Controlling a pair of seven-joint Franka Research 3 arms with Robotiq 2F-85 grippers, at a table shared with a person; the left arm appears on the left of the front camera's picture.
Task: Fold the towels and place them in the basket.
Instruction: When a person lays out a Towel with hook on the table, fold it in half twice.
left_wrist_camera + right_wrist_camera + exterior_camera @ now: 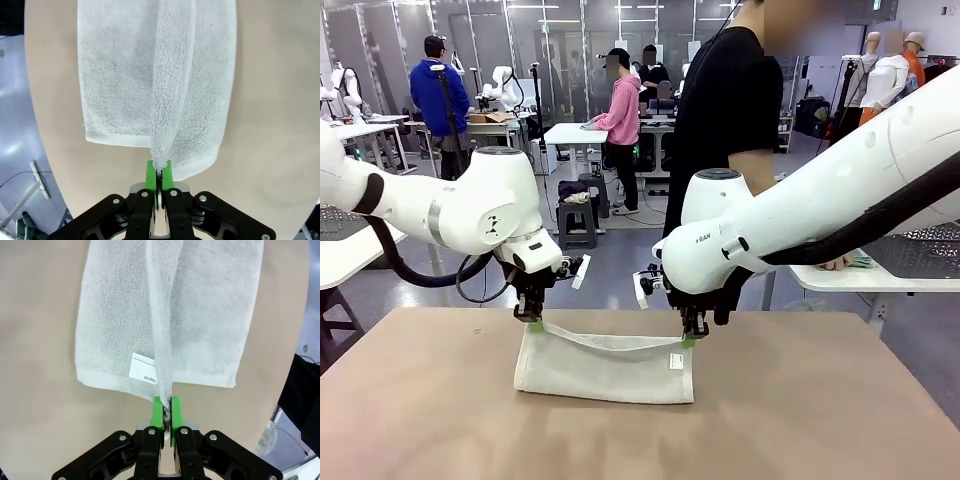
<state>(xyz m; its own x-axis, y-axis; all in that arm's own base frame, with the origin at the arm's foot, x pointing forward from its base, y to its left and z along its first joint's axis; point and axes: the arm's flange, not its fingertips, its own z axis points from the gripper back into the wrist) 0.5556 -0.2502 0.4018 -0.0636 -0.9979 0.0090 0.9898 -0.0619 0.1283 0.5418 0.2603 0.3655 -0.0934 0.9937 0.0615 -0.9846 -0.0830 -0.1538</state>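
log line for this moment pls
left gripper: shut on towel edge | right gripper: shut on towel edge | towel: lower part on table, top edge raised

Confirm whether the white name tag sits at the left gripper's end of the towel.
No, the name tag lies on the towel beside the right gripper, which pinches that end.

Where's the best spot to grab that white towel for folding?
At the middles of two opposite edges, from above, as the left claw and right claw pinch it now. The off-white towel is limp and only its lower part rests on the table, so holding both ends should lift it evenly.
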